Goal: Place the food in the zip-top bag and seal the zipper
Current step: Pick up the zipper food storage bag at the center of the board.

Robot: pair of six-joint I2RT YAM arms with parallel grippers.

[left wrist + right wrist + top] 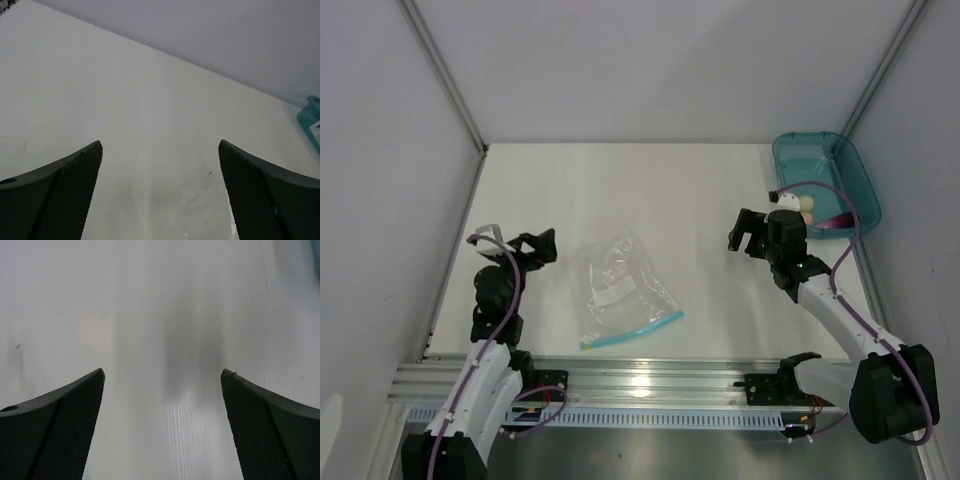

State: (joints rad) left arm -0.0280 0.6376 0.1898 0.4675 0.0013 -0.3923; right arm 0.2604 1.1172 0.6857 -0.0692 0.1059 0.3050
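Observation:
The zip-top bag (620,285) lies flat on the white table between the two arms, clear and crinkly, with a small white label. Its teal-blue zipper (632,331) runs along the edge nearest the arm bases. The food sits in the teal tray at the back right: a cream piece (807,204), a pink one (808,217) and a dark purple one (836,222). My left gripper (542,246) (160,145) hangs open just left of the bag, with a corner of the bag (215,210) in its view. My right gripper (744,232) (162,372) is open over bare table, between bag and tray.
The teal tray (850,165) stands against the right wall at the table's back right; its edge (312,120) shows in the left wrist view. Grey walls close in the table on the left, back and right. A metal rail (650,380) runs along the near edge.

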